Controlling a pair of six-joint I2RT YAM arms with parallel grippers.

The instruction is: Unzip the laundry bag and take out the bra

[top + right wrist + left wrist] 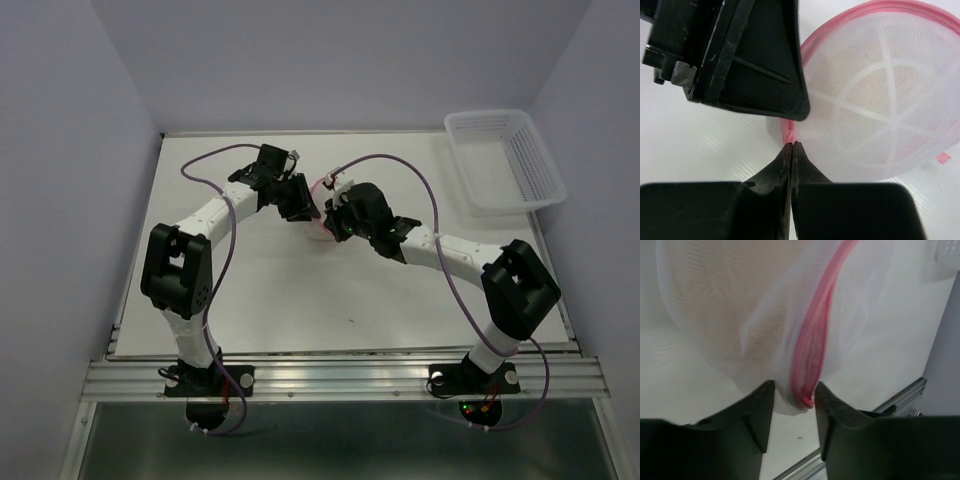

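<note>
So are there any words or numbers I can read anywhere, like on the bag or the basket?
No, nothing here can be read.
laundry bag: plain white mesh with a pink zipper, no label or writing showing.
basket: plain white lattice, nothing printed.
left arm and right arm: no marks can be made out; any there are too small to read.
</note>
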